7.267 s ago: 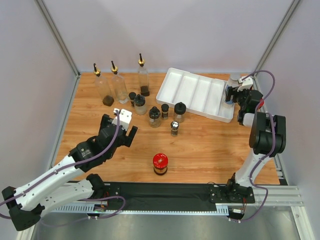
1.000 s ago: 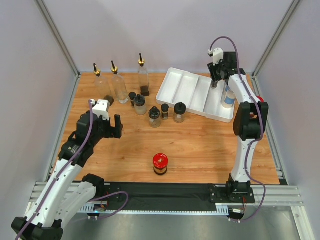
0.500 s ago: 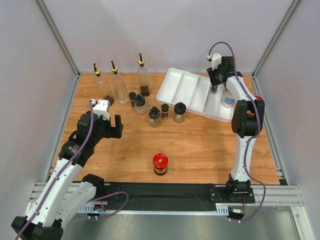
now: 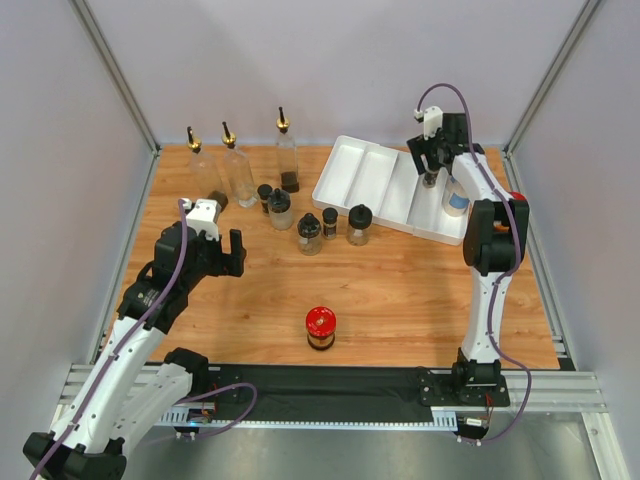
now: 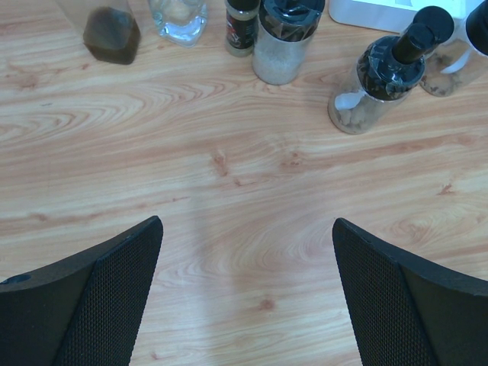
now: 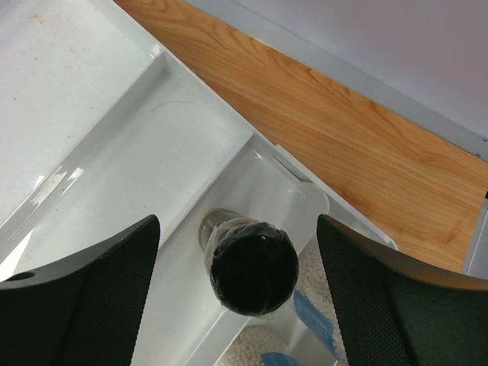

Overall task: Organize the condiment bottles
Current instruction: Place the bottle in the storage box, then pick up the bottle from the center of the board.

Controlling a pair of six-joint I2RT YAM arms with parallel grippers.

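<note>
1. The right claw [image 4: 430, 162] stands open over the far right end of the tray [image 4: 372, 180]. In the wrist view its fingers sit well clear of the cap on both sides, so it grips nothing.
2. The jar [image 6: 253, 265], black-capped, stands upright in the tray between those fingers. It looks to be in the right-end compartment near the far wall, just beside a labelled bottle [image 4: 456, 195].
3. The step in hand appears to be the retreat after setting the jar down. Lift straight up until the fingertips are above the cap, and only then swing away.
4. Keep the fingers spread and centred during the lift. A sideways drift could tip the jar against the labelled bottle or the tray wall.
5. The left claw [image 5: 245, 297] is wide open and empty, hovering over the left side of the worktop [image 4: 420, 290], facing the small jars [image 4: 309, 232].
6. Not yet in the tray: the small jars mid-worktop, the tall bottles [image 4: 238, 170] by the far left edge, and a red-lidded jar [image 4: 320, 326] near the front edge.
7. The small jars stand close together, so the next grasp wants the outermost one first.
</note>
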